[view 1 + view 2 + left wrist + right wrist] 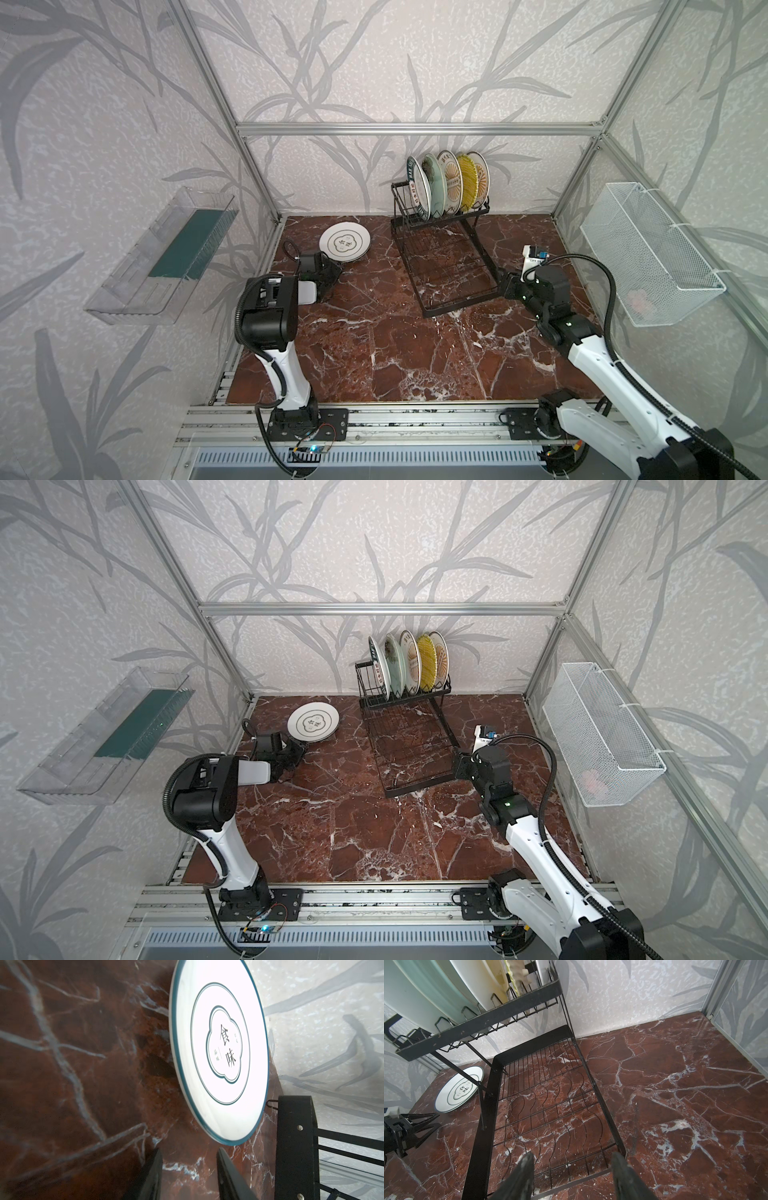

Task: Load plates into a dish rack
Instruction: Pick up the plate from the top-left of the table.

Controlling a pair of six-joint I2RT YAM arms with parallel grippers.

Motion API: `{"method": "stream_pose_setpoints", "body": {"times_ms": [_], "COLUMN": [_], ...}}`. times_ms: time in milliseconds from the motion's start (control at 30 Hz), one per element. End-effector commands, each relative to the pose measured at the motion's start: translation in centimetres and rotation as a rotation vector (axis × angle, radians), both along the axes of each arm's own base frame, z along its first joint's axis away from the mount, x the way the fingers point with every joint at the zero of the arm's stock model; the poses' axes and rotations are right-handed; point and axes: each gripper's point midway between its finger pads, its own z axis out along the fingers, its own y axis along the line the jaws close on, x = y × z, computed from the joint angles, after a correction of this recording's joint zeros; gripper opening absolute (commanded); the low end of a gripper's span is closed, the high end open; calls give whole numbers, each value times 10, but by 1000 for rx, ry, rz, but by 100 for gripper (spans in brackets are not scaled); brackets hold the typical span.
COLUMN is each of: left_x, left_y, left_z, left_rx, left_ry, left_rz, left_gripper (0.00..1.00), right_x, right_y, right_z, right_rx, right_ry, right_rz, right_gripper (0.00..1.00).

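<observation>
A white plate with a ringed emblem (345, 248) (313, 722) (218, 1043) (458, 1093) lies flat on the marble table, left of the black wire dish rack (409, 266) (376, 754) (488, 1105) (295, 1136). Several plates (451, 187) (409, 663) (425, 991) stand on edge in the rack's upright slots. My left gripper (332, 274) (297, 754) (189, 1150) (431, 1120) is open, low over the table just short of the flat plate's near rim, holding nothing. My right gripper (505, 286) (459, 764) (572, 1154) is open over the front right corner of the rack's base tray.
A clear plastic tray (166, 253) hangs on the left wall and a white mesh basket (648, 249) on the right wall. Aluminium frame posts stand at the back corners. Red marble tabletop (374, 353) stretches in front of the rack.
</observation>
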Motion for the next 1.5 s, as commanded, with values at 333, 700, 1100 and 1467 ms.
{"method": "stream_pose_setpoints", "body": {"times_ms": [333, 700, 1100, 1467], "left_x": [29, 35, 36, 35], "left_y": [7, 11, 12, 11], "left_z": [-12, -30, -29, -26], "left_rx": [-117, -113, -114, -119], "left_ry": [-47, 4, -5, -16], "left_rz": [45, 60, 67, 59], "left_gripper": [38, 18, 16, 11], "right_x": [-2, -1, 0, -3], "right_y": [-2, -4, -6, -8], "right_z": [2, 0, 0, 1], "right_rx": [12, 7, 4, 2], "right_ry": [-3, 2, 2, -3], "right_rz": [-6, -12, -18, -22], "right_gripper": [59, 59, 59, 59]}}
